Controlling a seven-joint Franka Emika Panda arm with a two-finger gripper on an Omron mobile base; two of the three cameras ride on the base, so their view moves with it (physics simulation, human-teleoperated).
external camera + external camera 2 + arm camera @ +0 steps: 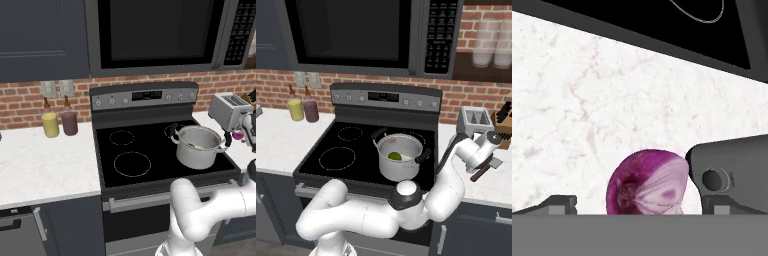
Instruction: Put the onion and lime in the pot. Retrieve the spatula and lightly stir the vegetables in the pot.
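In the hand view we see the gripper [639,204] with its jaws spread wide, a dark fingertip low on either side; the onion [648,184] sits between them on the white marbled counter [587,115], and we cannot tell whether either tip touches it; nothing is clamped. The onion is round, purple-magenta with a paler papery patch, its puckered end turned toward the camera; the dark grey end of the toaster, with a round knob, stands just beside it, running off to the right of that view. From the left base view the onion shows as a small magenta ball beside the silver toaster [229,110]. The pot [400,156], shiny steel with straight sides and black side handles, stands on the black glass stove [346,150]; the lime [395,156], small, round and green, lies inside it.
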